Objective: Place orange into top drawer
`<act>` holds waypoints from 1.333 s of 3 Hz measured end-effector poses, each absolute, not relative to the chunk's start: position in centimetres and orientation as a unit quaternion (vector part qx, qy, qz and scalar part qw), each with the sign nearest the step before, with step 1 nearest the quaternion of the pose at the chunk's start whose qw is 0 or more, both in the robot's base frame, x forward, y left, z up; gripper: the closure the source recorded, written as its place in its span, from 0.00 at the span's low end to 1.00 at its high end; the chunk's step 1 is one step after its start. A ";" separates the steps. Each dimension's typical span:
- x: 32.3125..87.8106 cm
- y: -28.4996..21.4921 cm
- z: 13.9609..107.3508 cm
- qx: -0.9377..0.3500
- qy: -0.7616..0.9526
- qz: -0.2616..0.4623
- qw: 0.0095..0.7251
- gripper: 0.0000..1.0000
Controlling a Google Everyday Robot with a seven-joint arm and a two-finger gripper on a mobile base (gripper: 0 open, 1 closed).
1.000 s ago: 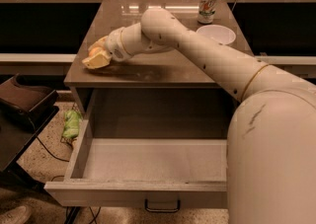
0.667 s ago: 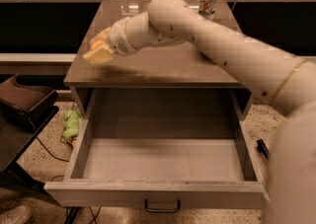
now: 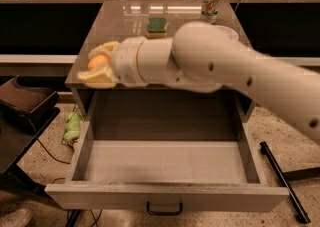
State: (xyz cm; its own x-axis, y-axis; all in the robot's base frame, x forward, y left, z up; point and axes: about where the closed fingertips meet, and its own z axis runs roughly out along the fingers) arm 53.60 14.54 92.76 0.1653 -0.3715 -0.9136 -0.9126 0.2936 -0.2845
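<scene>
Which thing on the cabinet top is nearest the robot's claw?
The orange: it sits between the fingers of the gripper, over the front left corner of the cabinet top. The sponge, can and bowl lie farther back.

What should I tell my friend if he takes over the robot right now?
Gripper: shut on the orange, over the front left corner of the cabinet top.
Top drawer: pulled open, nothing visible inside.
Done: the orange is picked up and the drawer is open.
Left: bring the orange over the drawer, lower it, let go, then pull the arm clear.
Also on the cabinet top: a sponge and a can, both well behind the gripper.
</scene>
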 end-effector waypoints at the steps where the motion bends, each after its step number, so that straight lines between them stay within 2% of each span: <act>1: 48.3 14.0 85.3 -0.498 0.616 0.288 0.538 1.00; 2: 44.3 10.9 81.4 -0.461 0.633 0.308 0.541 1.00; 3: 46.5 4.7 82.1 -0.437 0.678 0.264 0.529 1.00; 4: 52.9 1.3 82.4 -0.446 0.696 0.244 0.507 1.00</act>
